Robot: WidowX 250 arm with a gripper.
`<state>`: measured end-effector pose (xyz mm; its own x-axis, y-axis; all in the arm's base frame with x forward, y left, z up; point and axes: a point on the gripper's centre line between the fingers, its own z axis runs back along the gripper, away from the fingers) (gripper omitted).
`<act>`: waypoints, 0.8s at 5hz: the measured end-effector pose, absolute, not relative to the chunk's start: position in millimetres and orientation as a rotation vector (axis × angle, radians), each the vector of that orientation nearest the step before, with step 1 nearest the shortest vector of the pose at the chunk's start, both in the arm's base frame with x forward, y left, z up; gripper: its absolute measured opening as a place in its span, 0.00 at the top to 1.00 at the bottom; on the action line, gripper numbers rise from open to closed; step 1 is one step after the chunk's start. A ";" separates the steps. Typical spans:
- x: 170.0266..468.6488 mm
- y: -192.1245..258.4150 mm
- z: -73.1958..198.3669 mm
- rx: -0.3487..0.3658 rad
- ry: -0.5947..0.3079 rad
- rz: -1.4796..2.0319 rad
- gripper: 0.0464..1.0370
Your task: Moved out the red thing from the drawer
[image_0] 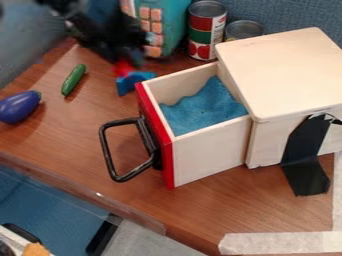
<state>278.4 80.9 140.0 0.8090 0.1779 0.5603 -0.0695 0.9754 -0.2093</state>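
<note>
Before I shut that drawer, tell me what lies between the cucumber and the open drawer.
In the camera view, a blue block lies between the cucumber and the open drawer, with the red thing showing just behind it.

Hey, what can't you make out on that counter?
Camera view:
- Red thing's full shape: partly behind the gripper.
- Anything under the cloth in the drawer: covered.
- Short can's lower part: behind the wooden box.
- Teal box's top: cut off by the upper edge.
</note>
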 end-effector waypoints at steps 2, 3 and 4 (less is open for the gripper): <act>253.1 145.5 118.5 -0.092 -0.562 0.186 0.75; 238.5 172.0 101.6 -0.075 -0.532 0.205 0.75; 231.1 187.2 84.2 -0.053 -0.508 0.202 0.75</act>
